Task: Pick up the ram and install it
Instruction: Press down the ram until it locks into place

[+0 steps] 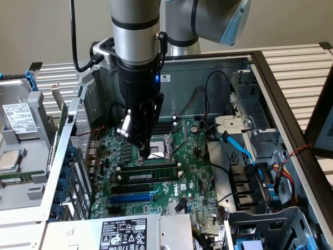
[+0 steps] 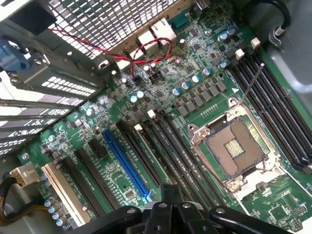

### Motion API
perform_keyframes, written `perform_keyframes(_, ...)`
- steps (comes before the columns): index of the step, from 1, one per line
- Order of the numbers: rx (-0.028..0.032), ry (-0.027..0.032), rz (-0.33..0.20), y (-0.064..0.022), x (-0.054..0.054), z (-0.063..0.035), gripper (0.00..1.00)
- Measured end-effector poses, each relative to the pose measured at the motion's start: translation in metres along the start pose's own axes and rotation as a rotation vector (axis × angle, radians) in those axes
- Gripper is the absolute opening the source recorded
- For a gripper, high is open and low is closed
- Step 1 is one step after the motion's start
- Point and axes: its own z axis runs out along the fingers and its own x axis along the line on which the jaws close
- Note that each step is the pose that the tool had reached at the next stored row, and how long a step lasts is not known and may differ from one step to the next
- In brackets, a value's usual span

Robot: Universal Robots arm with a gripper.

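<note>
The ram, a long thin green stick with dark chips, stands on edge in a black slot on the motherboard, just in front of the open CPU socket. Right beside it, a similar stick with a white label sits in the neighbouring slot. My gripper points straight down with its fingers shut and nothing between them. Its tips are at the ram's top edge, left of the ram's middle in the exterior view; I cannot tell whether they touch. In the wrist view the gripper hangs over the slots beside the CPU socket.
The board lies inside an open metal PC case. A blue expansion slot lies in front of the sticks and a power supply in front of that. Black and blue cables crowd the exterior view's right, beside drive bays. A perforated case wall carries a red wire.
</note>
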Motion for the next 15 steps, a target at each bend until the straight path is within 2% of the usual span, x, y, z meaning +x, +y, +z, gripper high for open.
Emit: perform_keyframes(15, -0.0122, 0.0028, 0.210, 0.0000, 0.0000, 0.0008, 0.10)
